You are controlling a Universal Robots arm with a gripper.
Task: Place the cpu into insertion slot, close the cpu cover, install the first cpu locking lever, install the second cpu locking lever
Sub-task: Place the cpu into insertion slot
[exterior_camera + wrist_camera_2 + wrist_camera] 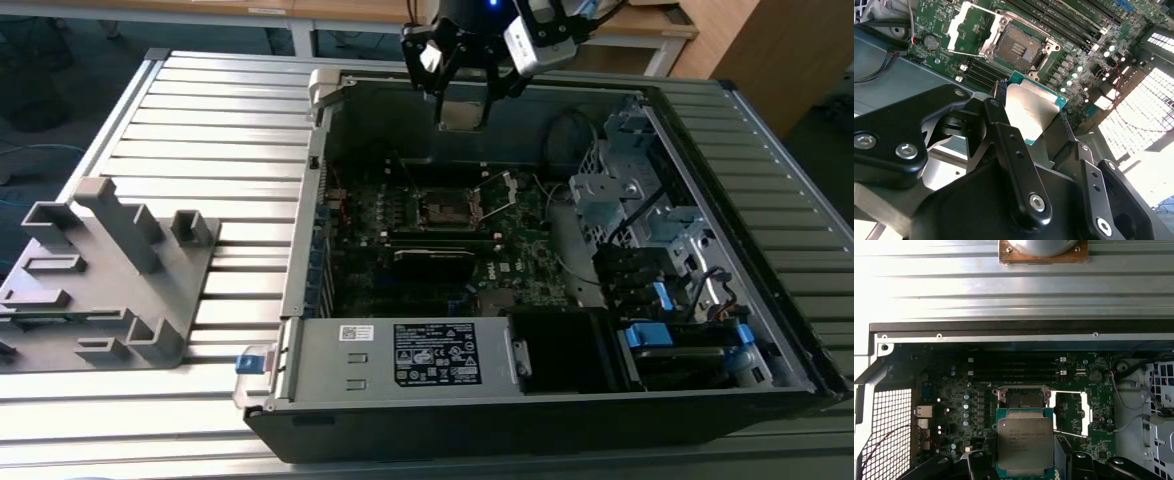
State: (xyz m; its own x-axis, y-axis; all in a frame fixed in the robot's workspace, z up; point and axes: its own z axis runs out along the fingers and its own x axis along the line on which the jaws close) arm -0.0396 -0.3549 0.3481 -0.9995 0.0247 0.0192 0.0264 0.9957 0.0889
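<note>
Second wrist view: fingers (1004, 135) clamp the cpu (1031, 112) by its edges, clear of the uncovered insertion slot (1016, 47); best lowered level and square.

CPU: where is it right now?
The cpu sits in the gripper, held above the open computer case at the exterior view's top centre, not yet in the insertion slot.

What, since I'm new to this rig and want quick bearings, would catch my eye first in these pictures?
The black gripper clamps the small flat square cpu with its grey metallic top above the open dark computer case. Inside, on the green motherboard, the small dark-centred square insertion slot sits bare, with the thin silvery windowed cpu cover lying open beside it.
</note>
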